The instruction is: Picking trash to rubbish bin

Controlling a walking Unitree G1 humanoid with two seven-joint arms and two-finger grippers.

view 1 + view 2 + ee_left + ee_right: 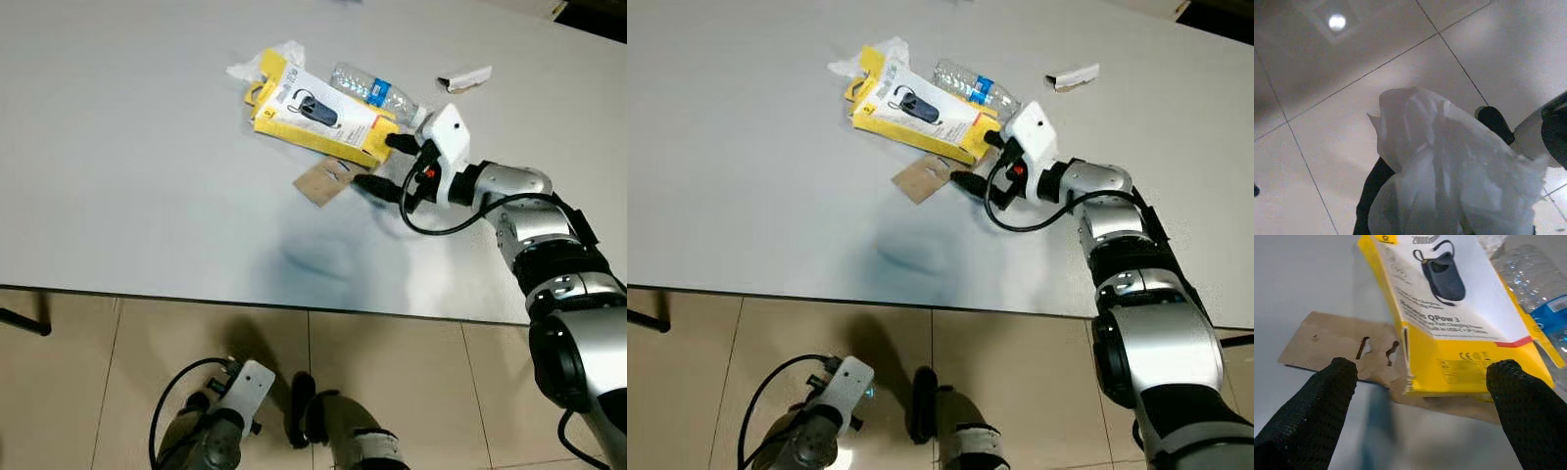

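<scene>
We note the trash lying in a loose heap on the grey table (127, 176), toward its far middle part: a yellow box (318, 116) with a white printed face showing a dark gadget, a flat piece of brown card (323, 182) partly under the box's near corner, a crushed clear bottle (377, 94) with a blue label touching the box's far side, and a bit of white plastic wrap (257, 65) poking out behind the box's left end. Our right gripper (384, 164) is reached out over the table at the box's right end, its two black fingers spread apart, one at the box's far corner by the bottle, the other near the card; in the right wrist view the box (1459, 333) and card (1342, 350) sit between the open fingers (1312, 416), nothing clamped yet. A small white scrap (464, 78) lies well apart, farther right on the table. Our left gripper (1400, 196) hangs low below the table edge over the tiled floor (392, 362), its fingers closed on a crumpled white tissue (1449, 166)
</scene>
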